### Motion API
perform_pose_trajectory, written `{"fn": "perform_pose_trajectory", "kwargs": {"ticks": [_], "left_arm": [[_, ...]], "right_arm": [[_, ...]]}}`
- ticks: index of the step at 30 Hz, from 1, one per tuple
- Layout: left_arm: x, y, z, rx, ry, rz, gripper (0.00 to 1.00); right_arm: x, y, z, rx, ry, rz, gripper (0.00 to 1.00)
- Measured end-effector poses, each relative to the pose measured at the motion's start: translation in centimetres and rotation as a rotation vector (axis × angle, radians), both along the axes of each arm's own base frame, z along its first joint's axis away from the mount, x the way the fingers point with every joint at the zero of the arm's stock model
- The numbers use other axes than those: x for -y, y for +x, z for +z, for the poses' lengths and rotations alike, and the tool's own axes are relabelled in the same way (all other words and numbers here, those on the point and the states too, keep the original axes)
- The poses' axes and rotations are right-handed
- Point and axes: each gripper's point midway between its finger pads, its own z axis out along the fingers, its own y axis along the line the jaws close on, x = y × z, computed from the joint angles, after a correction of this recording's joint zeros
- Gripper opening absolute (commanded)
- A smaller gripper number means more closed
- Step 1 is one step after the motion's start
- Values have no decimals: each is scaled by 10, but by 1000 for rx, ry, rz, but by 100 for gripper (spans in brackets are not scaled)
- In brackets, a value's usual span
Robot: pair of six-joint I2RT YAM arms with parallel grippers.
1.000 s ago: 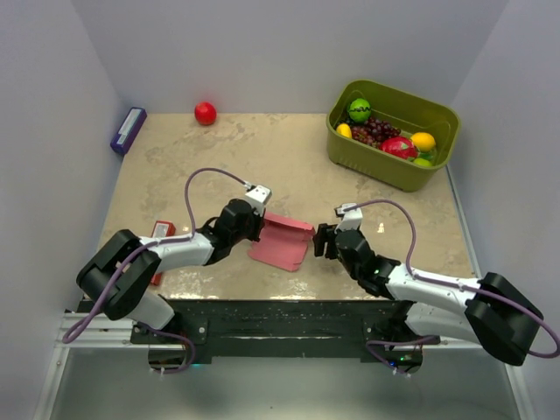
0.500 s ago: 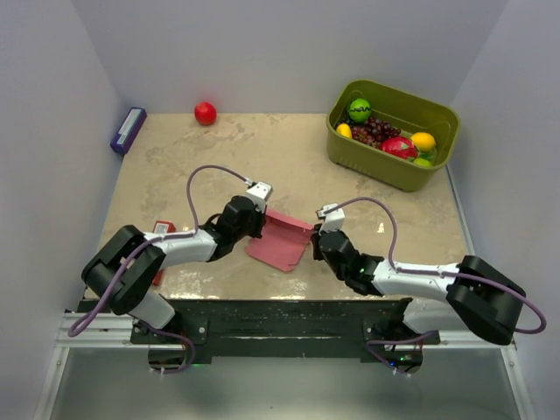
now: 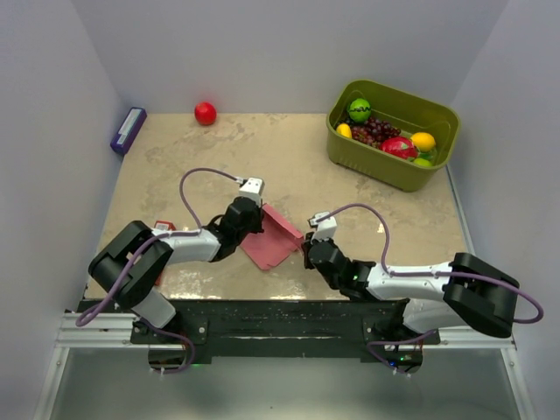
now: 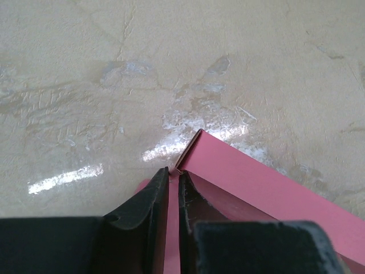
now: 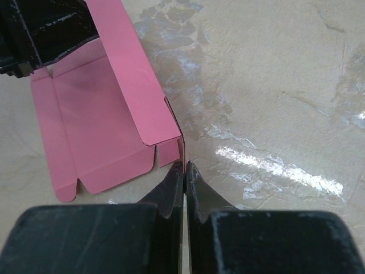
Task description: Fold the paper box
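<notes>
the right gripper (image 5: 184,165) has slid in and closed at a corner of the paper box (image 5: 102,114); the left gripper (image 4: 173,171) pinches its opposite edge; basket (image 3: 376,171) and ball (image 3: 205,113) sit well apart.

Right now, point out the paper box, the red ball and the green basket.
paper box (image 3: 273,243): top view, middle of its pink panel.
red ball (image 3: 205,113): top view, its centre.
green basket (image 3: 376,166): top view, its near outer wall.
</notes>
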Motion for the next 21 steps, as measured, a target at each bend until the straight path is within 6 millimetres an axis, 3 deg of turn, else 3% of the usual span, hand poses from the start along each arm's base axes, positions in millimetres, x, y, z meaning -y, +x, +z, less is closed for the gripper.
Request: {"fn": "perform_pose_trajectory", "kwargs": {"ticks": [6, 11, 19, 21], "left_arm": [[-8, 0, -3, 3, -5, 75, 0], [-31, -8, -25, -32, 53, 117, 0], [-24, -19, -28, -7, 43, -1, 1], [-21, -23, -26, -4, 37, -33, 12]], "right_arm": [[-5, -5, 1, -12, 26, 7, 0], [-5, -5, 0, -20, 32, 0, 0], [-2, -6, -4, -31, 22, -5, 0], [-1, -7, -5, -34, 16, -5, 0]]}}
